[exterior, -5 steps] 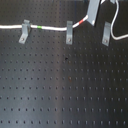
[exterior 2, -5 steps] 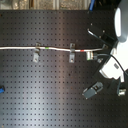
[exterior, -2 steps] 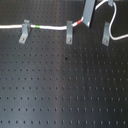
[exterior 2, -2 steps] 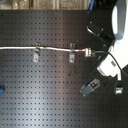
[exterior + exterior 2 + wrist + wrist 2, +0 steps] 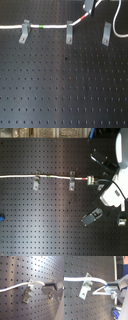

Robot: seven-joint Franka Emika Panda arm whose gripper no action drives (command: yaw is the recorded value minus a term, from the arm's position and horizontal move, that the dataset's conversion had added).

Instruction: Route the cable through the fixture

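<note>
You see the long thin white cable (image 5: 50,26) with its short green band (image 5: 43,26) running across the upper part of the first exterior view, over the dark perforated metal board (image 5: 60,85). It passes through the grey metal clip at the upper left (image 5: 23,33) and the grey metal clip in the upper middle (image 5: 69,34), and then it rises to the gripper (image 5: 89,7) at the top edge. The third grey clip at the upper right (image 5: 106,33) has no cable in it yet, so I judge the routing is about two thirds done. In both wrist views the fingers are closed on the cable, and a short red band shows just below them in the first exterior view. The danger from here is tension: if you pull the cable too hard or too high toward the third clip, it may jump out of the middle clip. The loose end hanging at the right may also catch on the third clip.
</note>
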